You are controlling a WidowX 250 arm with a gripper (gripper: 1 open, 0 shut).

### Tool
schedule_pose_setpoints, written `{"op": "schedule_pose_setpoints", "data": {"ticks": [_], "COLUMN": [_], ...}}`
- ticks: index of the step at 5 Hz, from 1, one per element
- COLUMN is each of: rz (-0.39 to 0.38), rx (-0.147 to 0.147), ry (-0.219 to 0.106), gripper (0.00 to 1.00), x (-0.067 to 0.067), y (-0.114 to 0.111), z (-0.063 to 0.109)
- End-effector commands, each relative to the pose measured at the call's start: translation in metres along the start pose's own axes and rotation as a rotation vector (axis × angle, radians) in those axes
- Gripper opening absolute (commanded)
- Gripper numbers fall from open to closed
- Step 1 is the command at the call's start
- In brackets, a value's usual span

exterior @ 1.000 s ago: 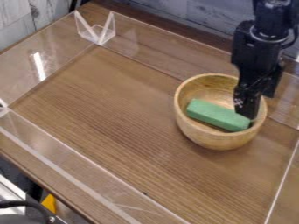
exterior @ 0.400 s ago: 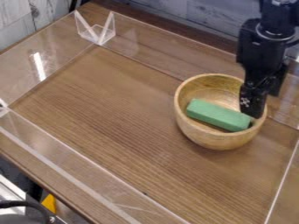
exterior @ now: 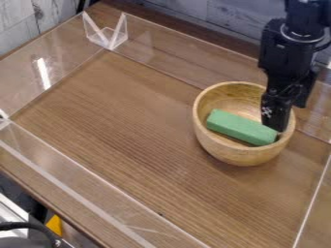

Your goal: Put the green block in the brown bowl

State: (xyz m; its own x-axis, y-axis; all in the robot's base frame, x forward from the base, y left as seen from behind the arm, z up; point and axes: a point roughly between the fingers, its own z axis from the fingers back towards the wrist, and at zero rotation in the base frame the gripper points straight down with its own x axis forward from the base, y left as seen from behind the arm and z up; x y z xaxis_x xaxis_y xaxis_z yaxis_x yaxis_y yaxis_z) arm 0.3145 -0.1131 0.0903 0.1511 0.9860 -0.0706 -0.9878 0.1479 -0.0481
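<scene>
The green block (exterior: 241, 127) lies flat inside the brown bowl (exterior: 214, 141), which sits on the wooden table at the right. My black gripper (exterior: 280, 112) hangs over the bowl's right side, its fingers (exterior: 276, 105) pointing down just right of the block and apart from it. The jaws stand open with nothing between them. The rim's far right part is hidden behind the gripper.
Low clear acrylic walls (exterior: 77, 199) fence the wooden table (exterior: 116, 116) on all sides. A clear folded bracket (exterior: 106, 31) stands at the back left corner. The bowl sits close to the right wall.
The gripper shifted slightly, drifting a little right and then back left above the bowl. The block and bowl stay put.
</scene>
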Motion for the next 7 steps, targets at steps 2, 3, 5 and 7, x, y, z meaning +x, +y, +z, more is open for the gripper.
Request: {"op": "schedule_pose_setpoints", "data": {"ticks": [2, 3, 5, 7], "rz": [-0.013, -0.064, -0.102, -0.175], "rx": [-0.065, -0.055, -0.032, -0.004], "ry": [-0.018, -0.028, -0.062, -0.106], "gripper": [1.00, 1.00, 1.00, 1.00], "x": [0.005, 0.007, 0.015, 0.027], "y": [-0.004, 0.007, 0.028, 0.041], "z": [0.041, 0.039, 0.044, 0.054]}}
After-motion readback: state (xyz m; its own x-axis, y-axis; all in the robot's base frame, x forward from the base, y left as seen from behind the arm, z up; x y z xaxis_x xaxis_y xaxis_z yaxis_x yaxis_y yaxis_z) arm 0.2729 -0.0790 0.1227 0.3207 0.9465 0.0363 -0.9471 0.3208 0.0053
